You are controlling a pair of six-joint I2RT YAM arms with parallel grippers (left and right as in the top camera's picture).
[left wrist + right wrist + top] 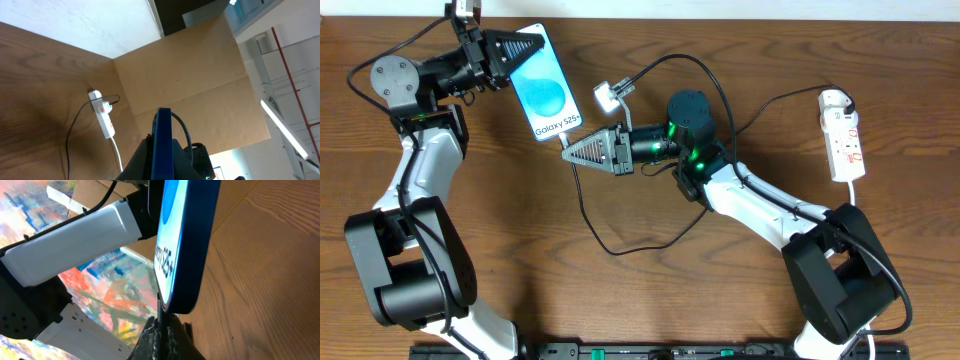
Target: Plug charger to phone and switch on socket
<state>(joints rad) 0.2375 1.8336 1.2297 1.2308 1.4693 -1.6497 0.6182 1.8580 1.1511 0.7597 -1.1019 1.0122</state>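
Your left fingers clamp the blue-screened smartphone; right fingers pinch the thin black charger tip at its port; the white power-strip socket seemingly awaits switching.

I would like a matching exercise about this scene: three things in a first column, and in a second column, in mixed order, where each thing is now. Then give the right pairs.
Things
1. phone
2. charger
3. socket

Places
A. lies on the table on the right arm's side, apart from both grippers
B. gripped by the left gripper, blue screen facing up
C. its tip is pinched in the right gripper, at the phone's bottom edge

Right pairs: 1-B, 2-C, 3-A
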